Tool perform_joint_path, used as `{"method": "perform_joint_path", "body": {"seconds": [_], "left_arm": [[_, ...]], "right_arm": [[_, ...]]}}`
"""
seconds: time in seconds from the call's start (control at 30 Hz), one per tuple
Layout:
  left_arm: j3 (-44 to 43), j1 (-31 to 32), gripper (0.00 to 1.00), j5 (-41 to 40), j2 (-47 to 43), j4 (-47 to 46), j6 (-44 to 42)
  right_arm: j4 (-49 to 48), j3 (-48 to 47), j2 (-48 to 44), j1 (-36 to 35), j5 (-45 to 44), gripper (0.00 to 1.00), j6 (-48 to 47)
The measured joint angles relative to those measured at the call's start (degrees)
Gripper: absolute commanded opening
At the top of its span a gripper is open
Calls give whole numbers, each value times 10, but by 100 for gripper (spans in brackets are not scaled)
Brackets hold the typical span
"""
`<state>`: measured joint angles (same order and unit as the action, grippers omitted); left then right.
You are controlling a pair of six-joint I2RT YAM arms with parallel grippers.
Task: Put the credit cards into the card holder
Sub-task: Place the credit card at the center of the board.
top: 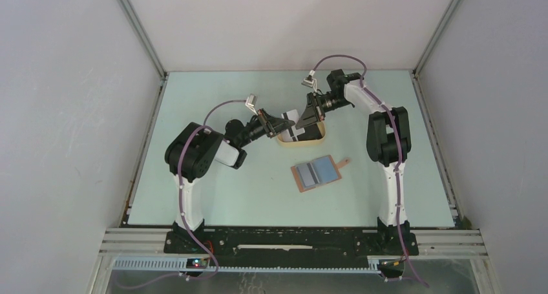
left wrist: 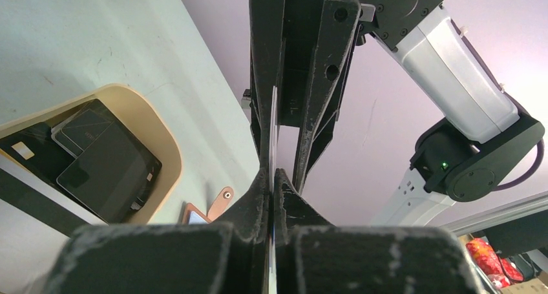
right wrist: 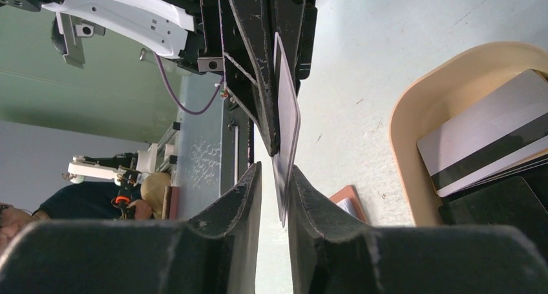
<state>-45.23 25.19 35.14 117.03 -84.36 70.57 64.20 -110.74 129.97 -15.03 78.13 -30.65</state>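
Tightly, the left pincer (left wrist: 273, 179) presses its two fingers together on a thin card (right wrist: 288, 113), which its own wrist camera sees edge-on. The right pincer (right wrist: 274, 178) faces it from the other end of the same card. Its fingers stand a little apart, one on each side of the card's edge, with a slit of light between the card and one finger. The card lies close against the other finger, though whether it touches cannot be told.

From above, the two pincers meet tip to tip over the tray (top: 301, 145), with the whitish card spanning the gap between them. The beige tray sits on the tabletop (top: 232, 190) beneath them. It holds more cards (left wrist: 106, 171): dark ones stacked loosely, and a whitish striped card (right wrist: 484, 136) lying on top.

The wallet (top: 316, 173) lies open and flat on the tabletop, nearer the arm bases and apart from the tray. Its light blue pockets face up and its tab (top: 346, 161) points toward the right arm.
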Motion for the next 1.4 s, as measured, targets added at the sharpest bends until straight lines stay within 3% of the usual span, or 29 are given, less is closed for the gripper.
{"method": "perform_joint_path", "body": {"seconds": [0.43, 0.87, 1.4], "left_arm": [[0, -1, 1, 7, 0, -3, 0], [0, -4, 1, 9, 0, -2, -5], [0, -5, 2, 9, -5, -2, -16]], "right_arm": [[23, -3, 0, 0, 0, 31, -23], [29, -3, 0, 0, 0, 45, -24], [28, -3, 3, 0, 0, 26, -21]]}}
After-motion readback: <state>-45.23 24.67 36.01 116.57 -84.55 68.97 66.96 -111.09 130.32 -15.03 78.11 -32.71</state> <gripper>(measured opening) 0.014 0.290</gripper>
